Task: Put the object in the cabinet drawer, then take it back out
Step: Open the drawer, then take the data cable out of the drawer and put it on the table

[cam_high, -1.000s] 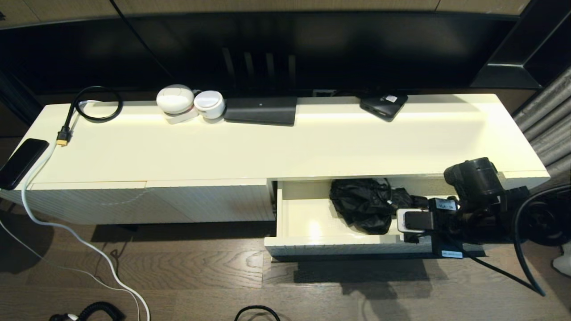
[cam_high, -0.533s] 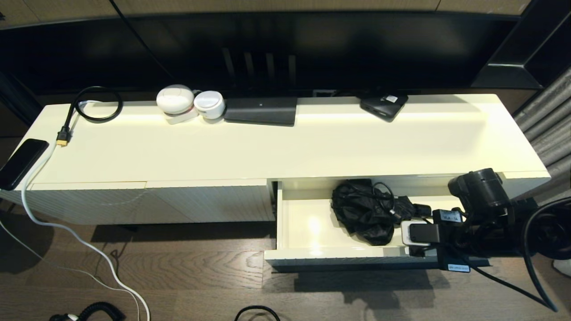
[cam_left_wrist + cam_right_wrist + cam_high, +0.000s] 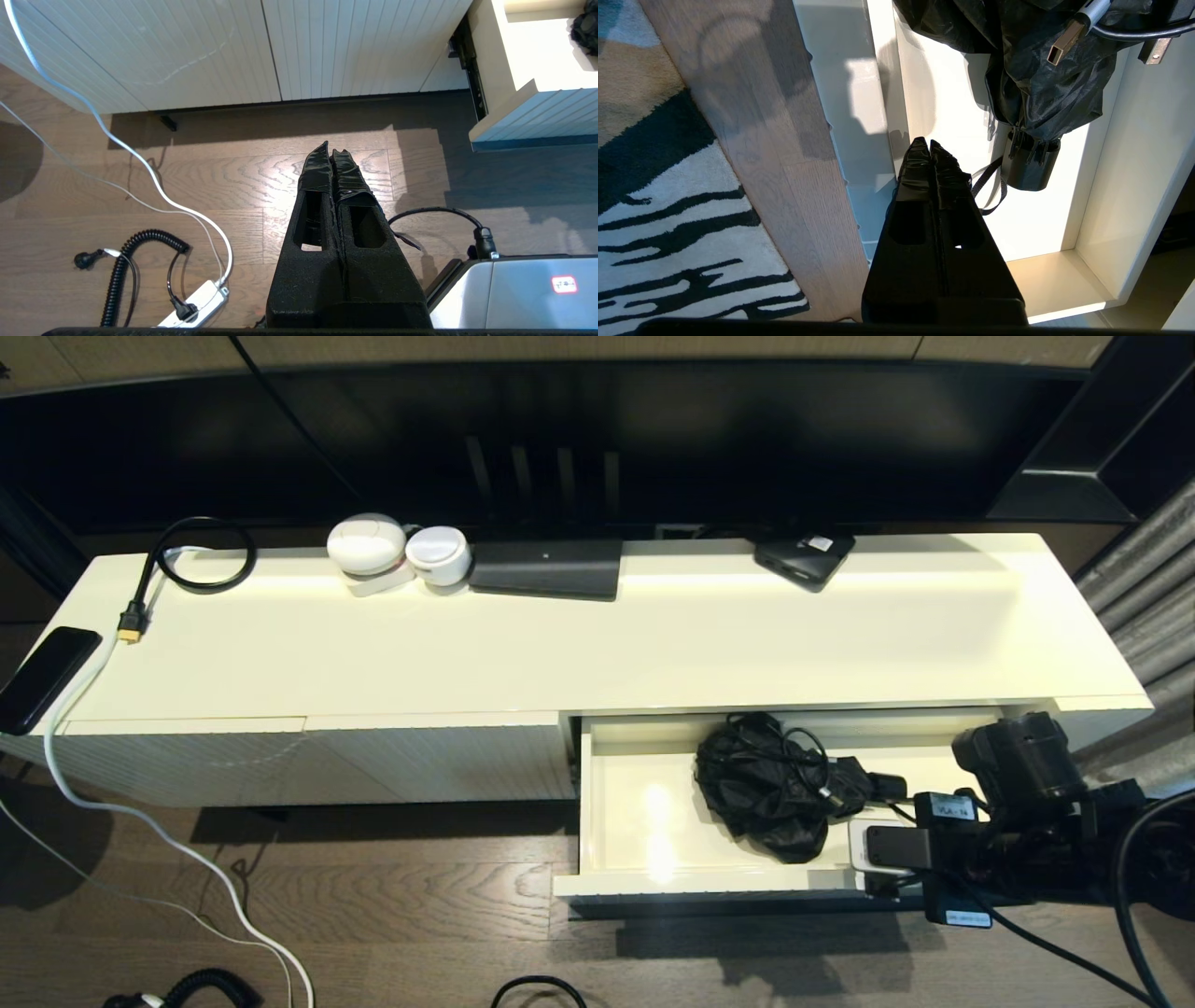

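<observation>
the cabinet drawer (image 3: pixel 644 882) stands pulled out, and the object, a crumpled black folding umbrella (image 3: pixel 761 793) with a cable (image 3: pixel 810 747) draped over it, lies inside around the middle. the right end effector (image 3: pixel 930 145) has its fingers pressed together, holding nothing, its tip over the drawer's front edge just beside the umbrella's handle cap (image 3: pixel 1029 165) and its thin strap (image 3: pixel 987 193). the left end effector (image 3: pixel 332 151), also pinched shut and empty, hangs parked over the wooden floor (image 3: pixel 233 186) well apart from the drawer. judged from here, a reach with the fingers together could only push the umbrella deeper or snag the strap; the loose cable with its usb plug (image 3: pixel 1064 44) may come up with the fabric, and slack cloth could slip from a shallow grip. in the head view the right arm covers the drawer's right front corner but the black handle is seen. the umbrella's far end is cut off in the right wrist view, and where the cable ends cannot be told.
</observation>
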`<state>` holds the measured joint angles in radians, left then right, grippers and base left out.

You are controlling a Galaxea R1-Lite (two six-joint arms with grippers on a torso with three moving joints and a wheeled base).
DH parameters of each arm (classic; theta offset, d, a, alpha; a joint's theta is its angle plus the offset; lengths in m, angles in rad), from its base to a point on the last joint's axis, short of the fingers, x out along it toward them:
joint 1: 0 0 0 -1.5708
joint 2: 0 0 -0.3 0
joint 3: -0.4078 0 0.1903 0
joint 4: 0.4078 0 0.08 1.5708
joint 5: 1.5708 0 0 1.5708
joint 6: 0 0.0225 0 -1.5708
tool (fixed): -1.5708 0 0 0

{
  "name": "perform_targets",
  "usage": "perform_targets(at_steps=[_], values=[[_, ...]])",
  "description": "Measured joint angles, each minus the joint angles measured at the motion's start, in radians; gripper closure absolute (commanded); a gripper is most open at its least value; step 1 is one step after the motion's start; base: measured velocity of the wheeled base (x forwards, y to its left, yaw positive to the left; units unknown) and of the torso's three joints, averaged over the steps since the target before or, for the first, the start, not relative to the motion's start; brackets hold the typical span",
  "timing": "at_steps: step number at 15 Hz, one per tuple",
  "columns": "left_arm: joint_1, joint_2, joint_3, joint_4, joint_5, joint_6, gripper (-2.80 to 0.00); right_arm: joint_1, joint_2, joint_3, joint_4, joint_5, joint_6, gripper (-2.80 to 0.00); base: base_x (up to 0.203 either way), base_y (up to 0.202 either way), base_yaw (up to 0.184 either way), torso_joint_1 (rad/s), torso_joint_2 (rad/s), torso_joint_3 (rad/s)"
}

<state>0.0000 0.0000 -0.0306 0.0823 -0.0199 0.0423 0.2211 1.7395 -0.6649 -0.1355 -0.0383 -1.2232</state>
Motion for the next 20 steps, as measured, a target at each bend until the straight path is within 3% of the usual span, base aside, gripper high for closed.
perform_targets(at_steps=[5,10,11,14,16,20], values=[[-0.001,0.0,0.0,0.0,0.0,0.0,0.0,0.0,-0.041,-0.041,0.041,-0.01,0.026,0.0,0.0,0.0,0.0,0.0,0.0,0.0],[-0.001,0.0,0.0,0.0,0.0,0.0,0.0,0.033,-0.105,-0.193,0.106,-0.038,0.064,0.0,0.0,0.0,0.0,0.0,0.0,0.0],[0.0,0.0,0.0,0.0,0.0,0.0,0.0,0.063,-0.114,-0.227,0.139,-0.065,0.106,-2.8,0.0,0.0,0.0,0.0,0.0,0.0],[0.0,0.0,0.0,0.0,0.0,0.0,0.0,0.127,-0.121,-0.302,0.211,-0.122,0.221,-2.8,0.0,0.0,0.0,0.0,0.0,0.0],[-0.001,0.0,0.0,0.0,0.0,0.0,0.0,0.178,-0.102,-0.37,0.274,-0.151,0.353,-2.8,0.0,0.0,0.0,0.0,0.0,0.0],[0.0,0.0,0.0,0.0,0.0,0.0,0.0,0.221,-0.055,-0.433,0.329,-0.156,0.546,-2.8,0.0,0.0,0.0,0.0,0.0,0.0]])
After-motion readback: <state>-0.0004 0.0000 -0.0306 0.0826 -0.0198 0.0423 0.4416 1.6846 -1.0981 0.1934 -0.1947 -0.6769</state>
